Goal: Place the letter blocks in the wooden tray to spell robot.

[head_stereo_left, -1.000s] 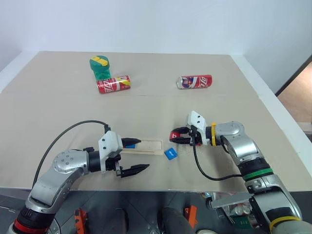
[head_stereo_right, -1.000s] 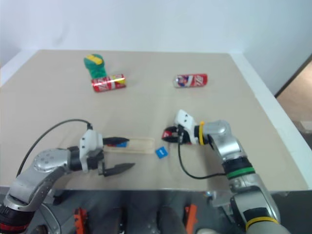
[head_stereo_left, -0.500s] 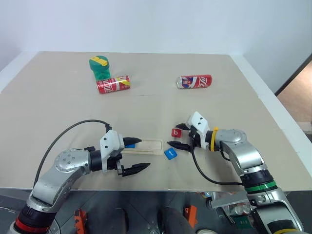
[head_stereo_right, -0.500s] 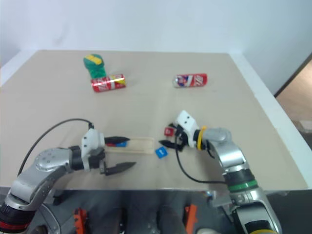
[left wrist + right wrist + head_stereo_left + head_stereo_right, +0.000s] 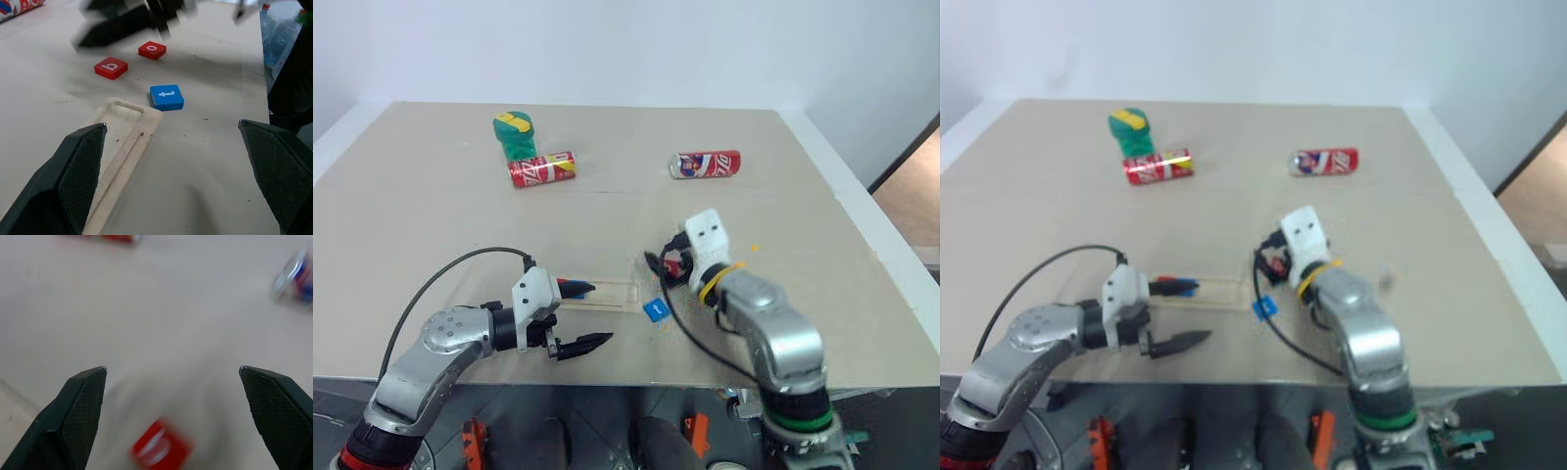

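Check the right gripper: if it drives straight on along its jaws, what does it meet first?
Probably the red letter block, lying on the table low between the open jaws of the right gripper. Depth is unclear; if it passes over that, a soda can lies further ahead, off to one side.

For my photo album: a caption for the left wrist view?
Open left gripper faces wooden tray, blue t block, red b and o.

The right hand (image 5: 132,22) is smeared into a dark blur in the left wrist view, so its fingers can't really be made out there. A red letter block (image 5: 160,450) is blurred in the right wrist view, letter unreadable. The wooden tray (image 5: 604,293) is partly covered by the left hand (image 5: 582,315), and a blue tile under it can't be read.
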`<state>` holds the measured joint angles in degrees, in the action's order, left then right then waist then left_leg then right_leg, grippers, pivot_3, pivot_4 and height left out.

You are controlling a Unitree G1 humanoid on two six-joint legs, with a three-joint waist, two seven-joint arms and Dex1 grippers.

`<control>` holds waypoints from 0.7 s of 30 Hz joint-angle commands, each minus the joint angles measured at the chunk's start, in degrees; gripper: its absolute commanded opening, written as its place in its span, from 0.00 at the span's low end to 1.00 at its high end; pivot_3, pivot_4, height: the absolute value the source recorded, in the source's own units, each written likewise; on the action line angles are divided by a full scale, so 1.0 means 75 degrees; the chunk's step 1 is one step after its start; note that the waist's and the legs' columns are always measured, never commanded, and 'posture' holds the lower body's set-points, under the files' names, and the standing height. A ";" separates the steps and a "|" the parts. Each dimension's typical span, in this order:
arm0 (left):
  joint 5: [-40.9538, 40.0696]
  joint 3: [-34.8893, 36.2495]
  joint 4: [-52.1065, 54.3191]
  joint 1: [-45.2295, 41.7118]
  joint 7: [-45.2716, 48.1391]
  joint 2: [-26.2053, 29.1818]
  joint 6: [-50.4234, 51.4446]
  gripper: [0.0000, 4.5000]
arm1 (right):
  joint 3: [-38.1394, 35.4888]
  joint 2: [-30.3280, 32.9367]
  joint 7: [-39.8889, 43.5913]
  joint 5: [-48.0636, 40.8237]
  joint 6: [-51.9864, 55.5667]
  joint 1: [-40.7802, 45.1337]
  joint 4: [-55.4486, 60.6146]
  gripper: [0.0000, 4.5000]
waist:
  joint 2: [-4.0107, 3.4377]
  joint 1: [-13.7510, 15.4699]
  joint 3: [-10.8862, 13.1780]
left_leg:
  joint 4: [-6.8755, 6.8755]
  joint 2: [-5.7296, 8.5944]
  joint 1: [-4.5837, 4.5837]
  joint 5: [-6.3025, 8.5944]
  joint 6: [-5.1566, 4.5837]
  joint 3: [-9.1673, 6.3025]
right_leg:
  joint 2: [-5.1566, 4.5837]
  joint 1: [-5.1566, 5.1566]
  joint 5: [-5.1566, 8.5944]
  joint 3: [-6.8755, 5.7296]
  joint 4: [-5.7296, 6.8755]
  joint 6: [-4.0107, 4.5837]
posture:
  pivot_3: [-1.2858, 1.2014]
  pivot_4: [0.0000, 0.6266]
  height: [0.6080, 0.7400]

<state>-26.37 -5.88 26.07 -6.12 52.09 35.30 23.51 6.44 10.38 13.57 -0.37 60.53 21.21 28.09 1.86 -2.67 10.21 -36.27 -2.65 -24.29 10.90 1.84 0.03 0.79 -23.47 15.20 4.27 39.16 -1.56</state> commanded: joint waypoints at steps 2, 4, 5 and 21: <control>0.0058 0.0057 0.0063 0.0003 0.0070 0.0052 -0.0211 1.00 | -0.0025 -0.0270 -0.0665 0.0238 0.0281 -0.0206 0.0617 1.00 | 0.0001 -0.0003 0.0000 | -0.0010 0.0003 0.0000 -0.0001 0.0000 0.0008 | -0.0006 0.0002 -0.0005 0.0004 -0.0001 -0.0009 | 0.52 0.24 1.00; 0.0125 -0.0003 -0.0030 -0.0057 0.0138 0.0062 -0.0261 1.00 | -0.0073 -0.0366 -0.0821 0.0248 0.0303 -0.0337 0.0629 1.00 | 0.0002 -0.0004 -0.0002 | -0.0015 0.0003 0.0002 -0.0001 0.0000 0.0012 | -0.0008 0.0004 -0.0009 0.0007 -0.0001 -0.0010 | 0.52 0.24 1.00; 0.0128 -0.0027 -0.0076 -0.0111 0.0172 0.0048 -0.0254 1.00 | -0.0100 -0.0457 -0.0906 0.0228 0.0326 -0.0411 0.0651 1.00 | 0.0002 -0.0005 -0.0002 | -0.0015 0.0003 0.0002 -0.0002 0.0000 0.0011 | -0.0007 0.0004 -0.0009 0.0006 -0.0002 -0.0010 | 0.52 0.24 1.00; 0.0346 -0.0143 -0.0781 -0.0655 0.0785 0.0053 -0.0534 1.00 | -0.0170 -0.0343 -0.0713 -0.0161 -0.0091 -0.0414 0.0545 1.00 | 0.0002 -0.0011 -0.0001 | -0.0004 -0.0001 0.0001 -0.0001 0.0000 0.0003 | 0.0003 0.0001 -0.0002 0.0000 -0.0003 -0.0003 | 0.52 0.24 1.00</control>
<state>-23.94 -7.03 19.38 -10.74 57.83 35.35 20.87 5.95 7.50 7.62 -0.94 61.29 16.61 30.32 1.88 -2.75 10.21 -36.30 -2.66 -24.29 10.89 1.83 0.05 0.82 -23.47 15.19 4.27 39.14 -1.58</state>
